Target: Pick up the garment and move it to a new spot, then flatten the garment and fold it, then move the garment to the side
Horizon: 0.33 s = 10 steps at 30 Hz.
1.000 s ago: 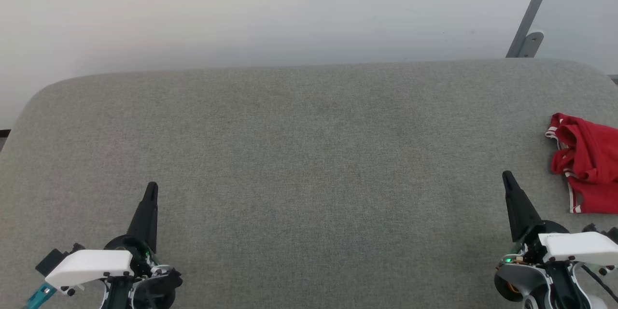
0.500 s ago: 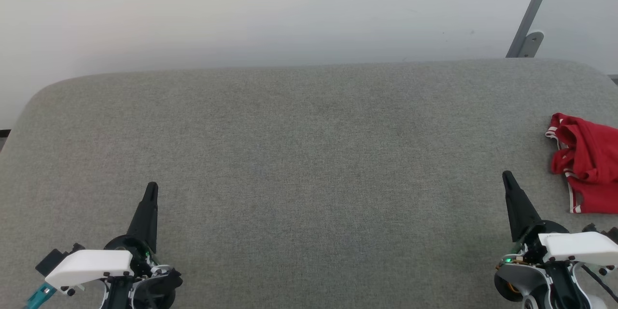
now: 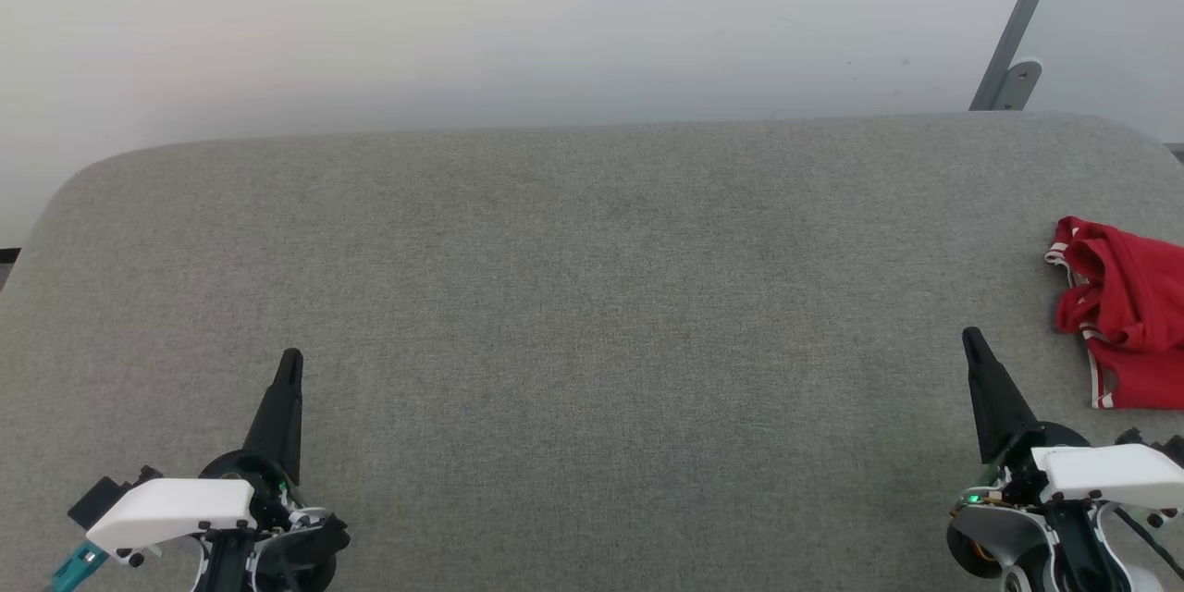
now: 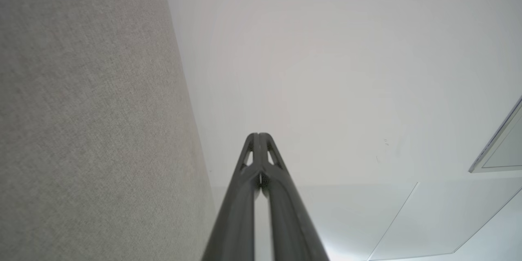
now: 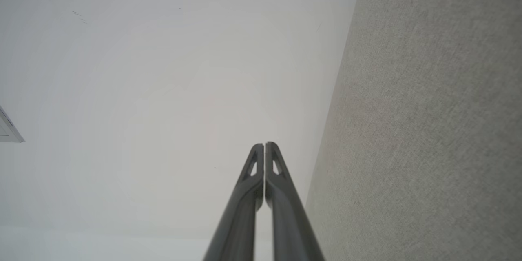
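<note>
Crumpled bright red jersey garment (image 3: pixel 1127 314) at right edge of grey fabric surface (image 3: pixel 592 296) — left pincer (image 3: pixel 289 359) lower left, right pincer (image 3: pixel 971 338) lower right, both closed tight, empty

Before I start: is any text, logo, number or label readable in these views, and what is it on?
None can be read.
The red shirt lies crumpled at the right edge of the table; its folds and striped trim face up, and no lettering is legible.
The white covers behind the left gripper and right gripper are blank.
There are no signs on the wall or the metal bracket.
</note>
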{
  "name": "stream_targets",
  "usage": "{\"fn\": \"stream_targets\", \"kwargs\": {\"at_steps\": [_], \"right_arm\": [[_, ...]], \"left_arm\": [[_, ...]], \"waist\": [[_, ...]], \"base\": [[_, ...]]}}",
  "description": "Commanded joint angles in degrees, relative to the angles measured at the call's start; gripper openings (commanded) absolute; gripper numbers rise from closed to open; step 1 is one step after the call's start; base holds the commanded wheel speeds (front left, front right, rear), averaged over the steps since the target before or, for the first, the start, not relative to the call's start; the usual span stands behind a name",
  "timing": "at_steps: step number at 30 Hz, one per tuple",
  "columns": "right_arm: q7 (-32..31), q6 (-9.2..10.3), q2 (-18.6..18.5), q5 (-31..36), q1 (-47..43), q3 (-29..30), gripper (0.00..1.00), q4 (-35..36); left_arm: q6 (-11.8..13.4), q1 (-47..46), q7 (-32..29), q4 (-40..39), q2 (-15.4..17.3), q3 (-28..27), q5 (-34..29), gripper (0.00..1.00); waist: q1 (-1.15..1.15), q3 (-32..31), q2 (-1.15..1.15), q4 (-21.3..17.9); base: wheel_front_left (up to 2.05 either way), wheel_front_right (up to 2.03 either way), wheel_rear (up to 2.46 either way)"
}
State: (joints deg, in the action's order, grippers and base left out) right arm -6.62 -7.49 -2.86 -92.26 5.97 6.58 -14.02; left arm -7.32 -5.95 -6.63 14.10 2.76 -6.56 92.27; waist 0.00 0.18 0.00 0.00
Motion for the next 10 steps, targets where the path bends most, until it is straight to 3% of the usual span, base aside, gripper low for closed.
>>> {"fn": "stream_targets", "kwargs": {"at_steps": [1, 10], "right_arm": [[-0.1, 0.0, 0.1, -0.3, 0.5, 0.0, 0.0, -0.1], [-0.1, 0.0, 0.1, -0.3, 0.5, 0.0, 0.0, -0.1]], "left_arm": [[-0.3, -0.7, -0.1, 0.0, 0.2, 0.0, 0.2, 0.0], [-0.3, -0.6, -0.1, 0.0, 0.2, 0.1, 0.2, 0.0]], "waist": [[0.0, 0.0, 0.0, 0.0], [0.0, 0.0, 0.0, 0.0]], "base": [[0.0, 0.0, 0.0], [0.0, 0.0, 0.0]]}}
